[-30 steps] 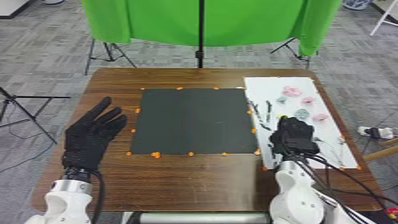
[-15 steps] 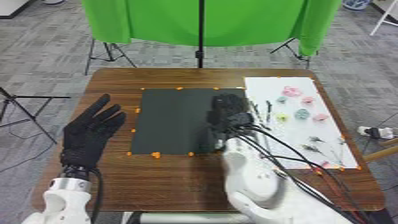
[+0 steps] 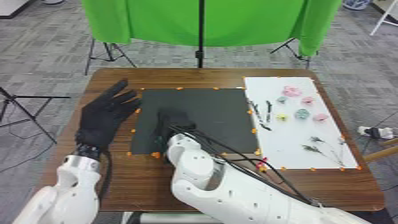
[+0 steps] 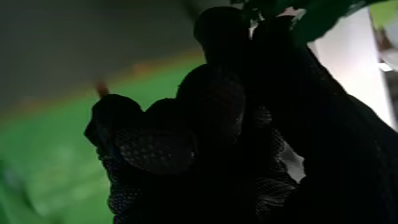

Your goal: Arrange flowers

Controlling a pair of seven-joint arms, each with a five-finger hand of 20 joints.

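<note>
In the head view my right hand is over the left part of the black board. The right wrist view shows my right hand with its thumb and fingertips pinching a leafy piece, green with a little pink and white; its lower part is hidden by the glove. Left of the board, my left hand is open with fingers spread. On the white sheet lie pink flowers, teal ones, a yellow one, dark twigs and thin green sprigs.
Small orange pieces line the edges of the board and the sheet. Bare brown table lies behind the board. The right forearm and its black cables cross the near right part of the table. A green cloth hangs behind.
My right hand has swung left from the white sheet across the black board. The left hand has moved slightly forward and to the right.
</note>
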